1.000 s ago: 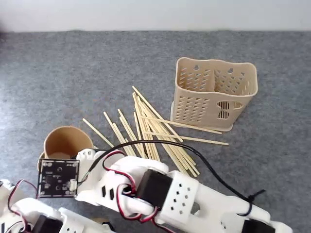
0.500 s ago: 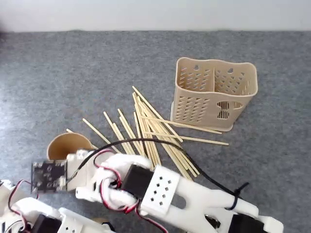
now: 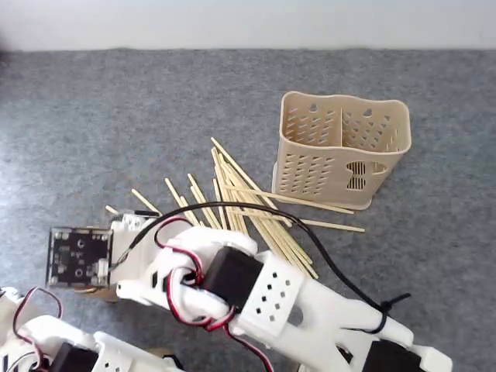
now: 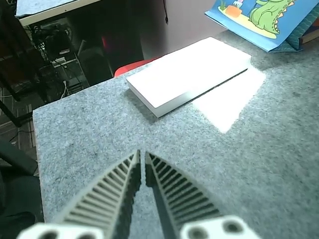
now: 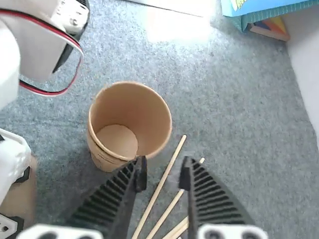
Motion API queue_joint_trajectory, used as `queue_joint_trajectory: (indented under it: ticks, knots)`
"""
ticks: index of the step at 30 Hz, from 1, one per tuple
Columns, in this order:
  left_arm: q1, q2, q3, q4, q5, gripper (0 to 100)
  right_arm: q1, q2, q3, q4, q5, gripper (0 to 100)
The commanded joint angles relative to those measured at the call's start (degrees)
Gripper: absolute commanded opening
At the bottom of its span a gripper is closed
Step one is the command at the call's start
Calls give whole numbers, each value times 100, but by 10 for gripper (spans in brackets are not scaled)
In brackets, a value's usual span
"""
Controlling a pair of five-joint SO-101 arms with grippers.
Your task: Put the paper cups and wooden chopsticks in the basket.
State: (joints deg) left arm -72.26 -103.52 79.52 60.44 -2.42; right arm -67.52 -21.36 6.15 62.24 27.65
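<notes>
Right wrist view: ribbed gripper [image 5: 163, 163], narrowly parted (nothing held), over thin chopsticks [image 5: 175, 154] beside paper cups [image 5: 117, 142]

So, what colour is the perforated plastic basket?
Beige; the perforated plastic basket shows best in the high view.

Parted jaws straddle a chopstick [image 5: 168, 167] beside paper cups [image 5: 130, 124].

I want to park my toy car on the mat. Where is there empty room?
The grey mat is bare between the far wall and the chopsticks, left of the basket. Another bare strip lies right of the basket. In front of the basket it is crowded: chopsticks, the paper cup and an arm.
</notes>
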Motion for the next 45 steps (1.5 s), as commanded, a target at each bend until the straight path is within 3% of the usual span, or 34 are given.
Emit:
queue_joint_trajectory:
  ticks: [1,16,23,30,40,45]
  knots:
    - [-35,-70,-31,114,35,16,154,-22,-105,-48,35,24]
    - [-35,-70,207,255,26,16,145,110,2031,-2510,-668,35]
    - [-35,-70,207,255,26,16,163,734,2136,-2659,-659,35]
    - [-35,-70,215,264,26,16,444,4,1626,-2642,-782,40]
    - [-35,-70,215,264,53,16,884,-119,1336,-2607,-2321,46]
    - [-35,-70,215,273,53,16,875,22,1398,-2554,-3103,180]
